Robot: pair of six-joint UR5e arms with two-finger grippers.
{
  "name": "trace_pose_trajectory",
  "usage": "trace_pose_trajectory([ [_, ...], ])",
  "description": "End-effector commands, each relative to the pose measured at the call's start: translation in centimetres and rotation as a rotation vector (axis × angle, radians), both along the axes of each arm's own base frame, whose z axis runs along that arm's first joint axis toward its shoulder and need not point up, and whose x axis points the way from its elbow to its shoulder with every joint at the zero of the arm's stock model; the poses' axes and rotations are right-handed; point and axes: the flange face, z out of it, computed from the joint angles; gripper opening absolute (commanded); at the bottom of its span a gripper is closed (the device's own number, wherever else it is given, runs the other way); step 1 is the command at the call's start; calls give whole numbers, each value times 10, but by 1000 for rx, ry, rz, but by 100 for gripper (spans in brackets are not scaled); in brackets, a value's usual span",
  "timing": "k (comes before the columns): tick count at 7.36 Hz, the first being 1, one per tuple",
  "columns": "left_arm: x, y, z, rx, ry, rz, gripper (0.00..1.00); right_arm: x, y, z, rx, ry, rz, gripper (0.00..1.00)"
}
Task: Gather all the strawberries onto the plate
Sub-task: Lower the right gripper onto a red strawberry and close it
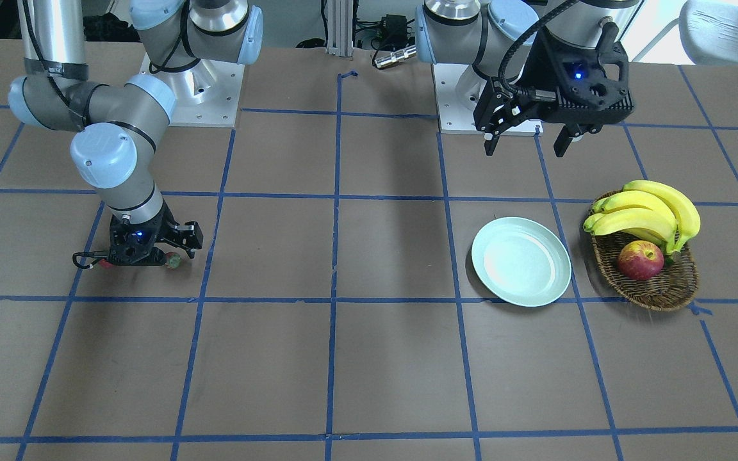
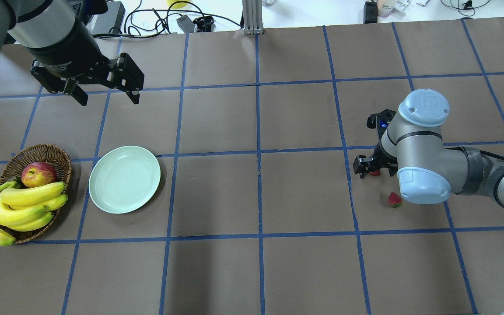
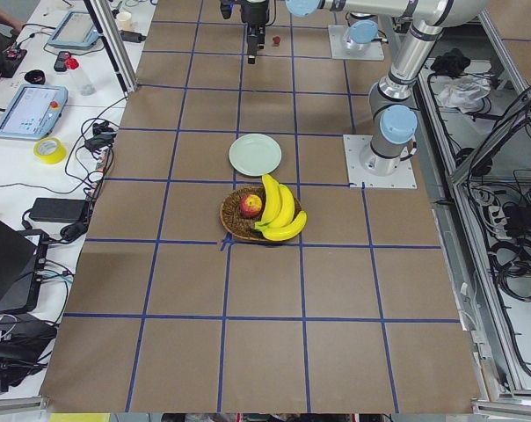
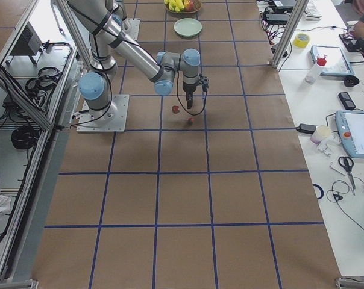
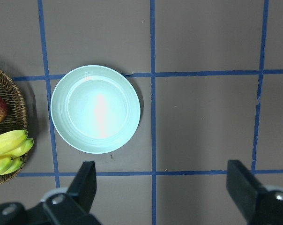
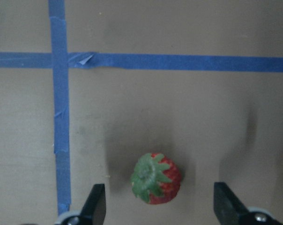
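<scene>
My right gripper (image 2: 372, 169) hangs low over the table at the right, jaws open. One strawberry (image 6: 155, 184) with a green cap lies between its fingers, untouched; it also shows in the front view (image 1: 172, 260). A second strawberry (image 2: 394, 199) lies on the table just nearer the robot. The pale mint-green plate (image 2: 124, 179) lies empty at the left. My left gripper (image 2: 108, 99) is open and empty, held high beyond the plate (image 5: 95, 108).
A brown wicker basket (image 2: 55, 155) stands left of the plate, holding a red-yellow apple (image 2: 38, 174) and a bunch of bananas (image 2: 20, 205). Brown table surface with a blue tape grid lies between plate and strawberries. Cables and devices sit beyond the far edge.
</scene>
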Motion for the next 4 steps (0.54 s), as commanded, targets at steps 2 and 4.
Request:
trace_pose_trajectory([
  [2, -2, 13, 11, -11, -3, -5, 100, 1, -4, 5, -28, -1, -12, 15],
  [4, 2, 16, 14, -8, -4, 3, 100, 5, -14, 19, -48, 0, -39, 13],
])
